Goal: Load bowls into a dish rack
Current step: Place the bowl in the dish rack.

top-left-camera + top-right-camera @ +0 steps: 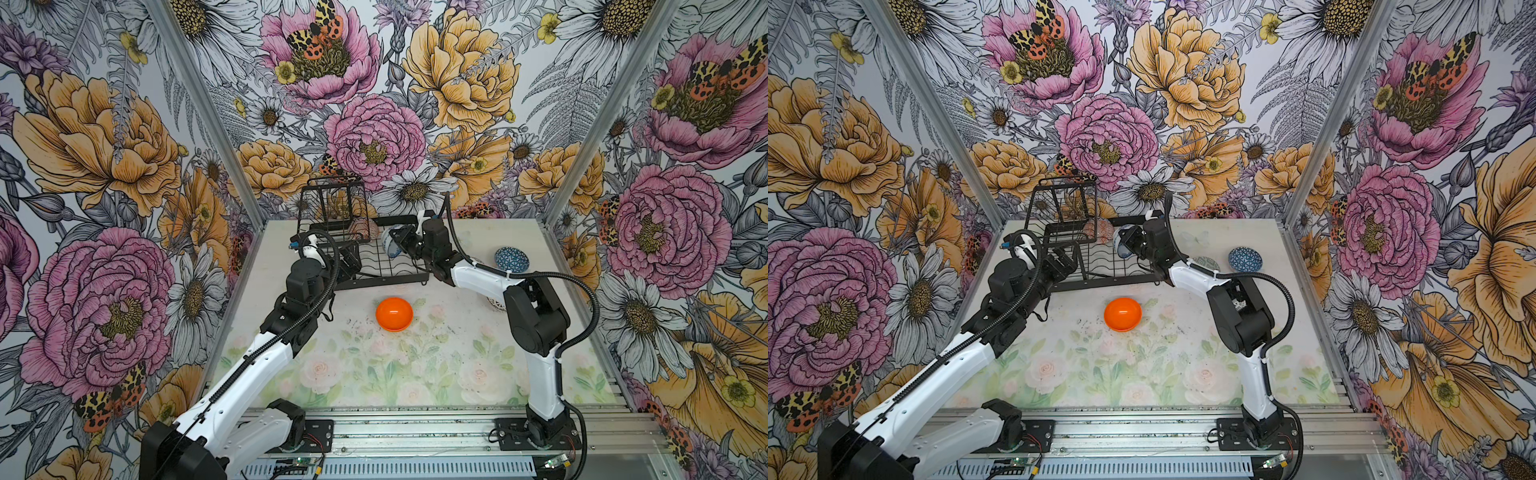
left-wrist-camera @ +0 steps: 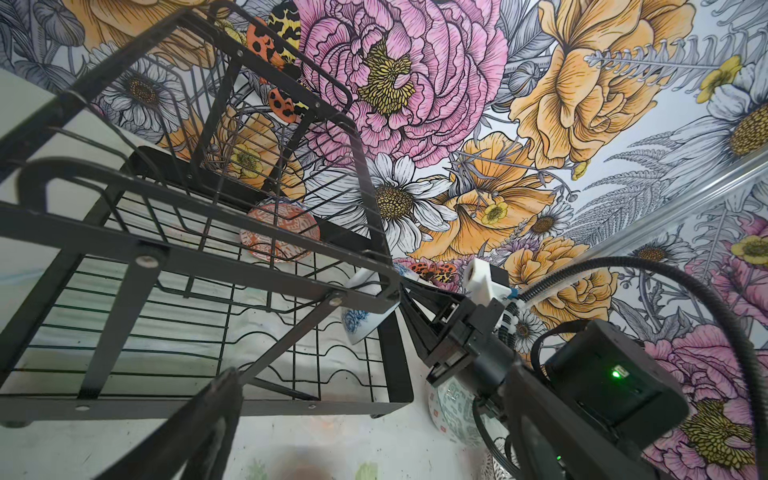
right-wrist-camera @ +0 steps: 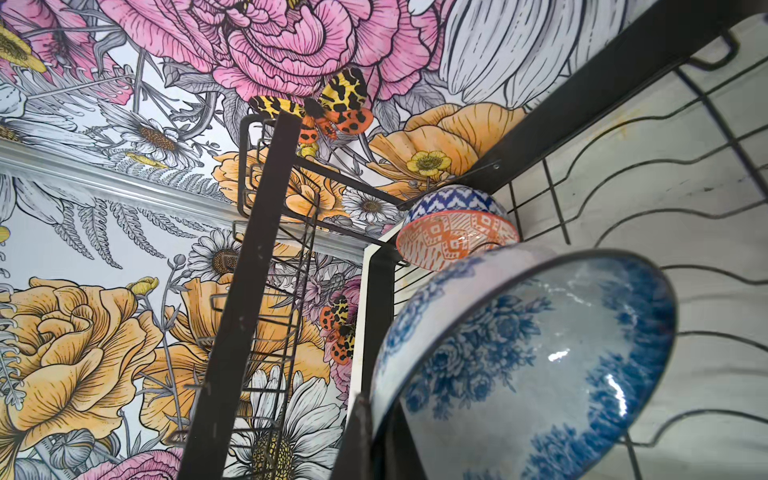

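We see the right gripper [image 1: 400, 244] clamped on the rim of the blue-white floral bowl [image 3: 540, 365], which is tilted on edge over the dish rack [image 1: 382, 283] — just beside the orange-white bowl [image 3: 455, 243] standing in the rack. The left gripper [image 1: 1064, 262] hangs empty, jaws wide apart, at the rack's basket end. The plain orange bowl [image 1: 394, 314] lies on the bench [image 1: 415, 374] in front of the rack.
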